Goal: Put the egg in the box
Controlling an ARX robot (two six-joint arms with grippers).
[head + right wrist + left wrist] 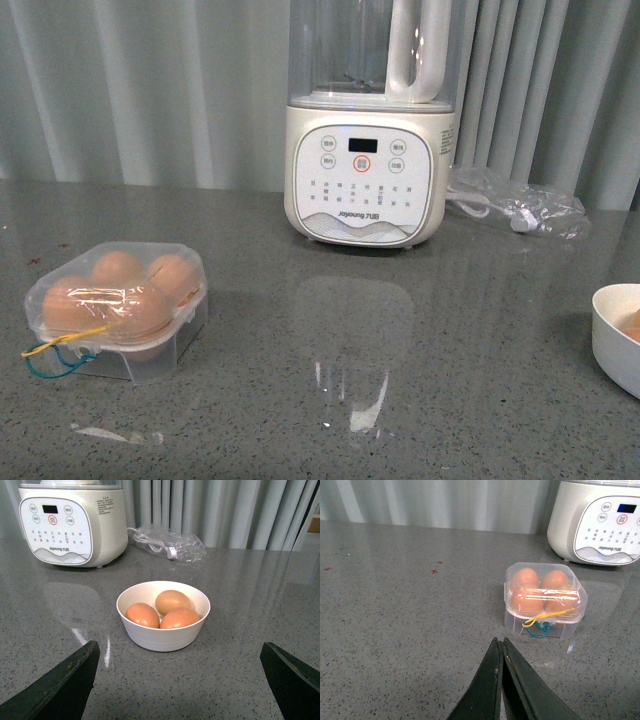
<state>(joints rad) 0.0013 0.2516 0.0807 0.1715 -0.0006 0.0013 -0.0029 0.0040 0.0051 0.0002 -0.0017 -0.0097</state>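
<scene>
The clear egg box [120, 300] stands at the left of the grey counter with its lid closed. Several brown eggs [118, 268] lie under the lid, and I cannot tell them apart. A blue and yellow elastic loop [55, 350] hangs at its front. The left wrist view shows the box [545, 597] a little ahead of my left gripper [500, 642], which is shut and empty. My right gripper [179, 650] is open wide and empty, just short of a white bowl [150, 635] holding three brown eggs [172, 601]. Neither gripper shows in the front view.
A cream Joyoung blender [365, 170] stands at the back centre. A clear plastic bag with a cable [520, 205] lies to its right. The white bowl [620, 335] sits at the right edge of the front view. A pleated curtain closes the back.
</scene>
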